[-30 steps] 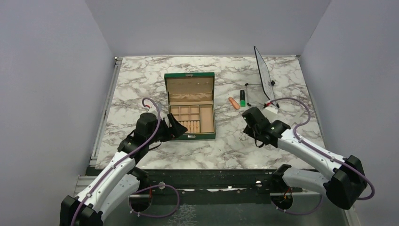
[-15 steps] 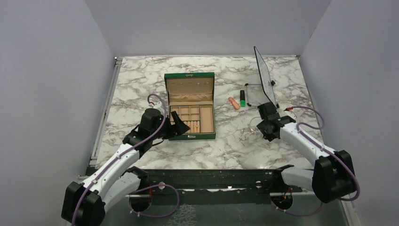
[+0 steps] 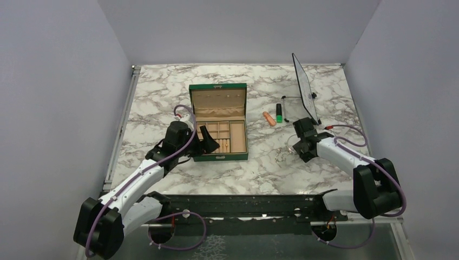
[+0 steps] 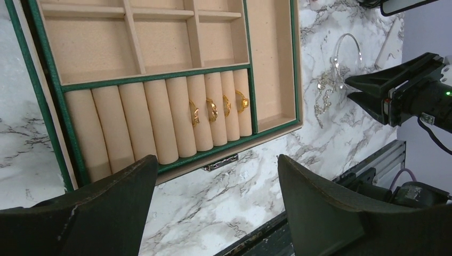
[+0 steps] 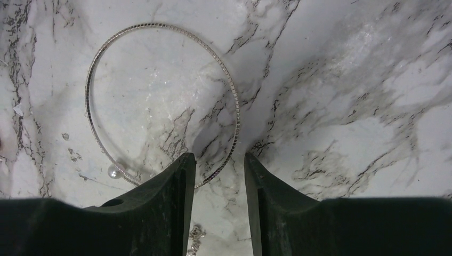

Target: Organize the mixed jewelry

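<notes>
- Jewelry (image 4: 226, 105) is half sorted: gold rings (image 4: 212, 110) are tucked in the box (image 4: 274, 129).
- A necklace (image 5: 238, 120) is seen on the table (image 3: 162, 86), right of it.
- Its chain is flanked by the right claw (image 5: 219, 157), jaws apart; nothing is gripped.
- The left claw (image 4: 217, 159) is held wide open.
- Next, a gentle pinch on the chain is likely needed.

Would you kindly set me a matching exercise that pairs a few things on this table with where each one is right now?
Things:
1. gold rings
2. silver necklace
3. green marker
4. left gripper

Places:
A. beside the orange tube
B. open, at the front of the green box
C. slotted between the padded rolls
D. on the marble at the right gripper

Pairs: 1-C, 2-D, 3-A, 4-B
</notes>
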Tool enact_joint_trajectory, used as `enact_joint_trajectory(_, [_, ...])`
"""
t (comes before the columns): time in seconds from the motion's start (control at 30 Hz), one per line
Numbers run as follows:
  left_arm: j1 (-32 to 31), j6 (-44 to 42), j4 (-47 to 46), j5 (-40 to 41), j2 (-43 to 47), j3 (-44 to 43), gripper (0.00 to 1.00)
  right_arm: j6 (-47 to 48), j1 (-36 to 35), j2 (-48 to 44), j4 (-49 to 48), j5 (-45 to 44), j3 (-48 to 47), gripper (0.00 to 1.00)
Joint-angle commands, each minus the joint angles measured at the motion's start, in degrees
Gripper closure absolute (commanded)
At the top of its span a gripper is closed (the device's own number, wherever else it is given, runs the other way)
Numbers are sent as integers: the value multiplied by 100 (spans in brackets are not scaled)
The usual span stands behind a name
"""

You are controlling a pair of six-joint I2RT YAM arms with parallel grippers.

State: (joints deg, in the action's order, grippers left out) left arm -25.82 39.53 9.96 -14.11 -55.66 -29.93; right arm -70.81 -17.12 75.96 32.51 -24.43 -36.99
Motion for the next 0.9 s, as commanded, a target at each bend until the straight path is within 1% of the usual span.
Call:
enact_joint_trajectory(0.0, [34,-240,-110,56,1,-294,16,-190,51,5,-357,-26,203,60])
enact_joint_trajectory(0.17, [34,-295,-48,155,70,-346,16,-315,51,54,-303,-21,210,76])
enact_joint_trajectory(0.3, [34,-297,-1,186,138,-353,16,-261,51,-88,-259,-9,177,92])
enact_joint_trajectory(0.4, [34,-292,74,190,168,-388,16,-29,53,-363,-319,161,176,98])
enact_joint_trajectory(0.53, [42,-288,190,221,202,-507,16,258,52,-975,-564,597,251,99])
enact_joint_trajectory(0.67, [75,-244,322,379,257,-638,16,760,51,-1553,-1219,1274,418,99])
enact_joint_trajectory(0.77, [102,-165,505,714,348,-741,16,1158,51,-1784,-1621,1723,445,99])
enact_joint_trajectory(0.87, [128,-39,702,1312,527,-843,16,1486,49,-1943,-1951,2113,454,99])
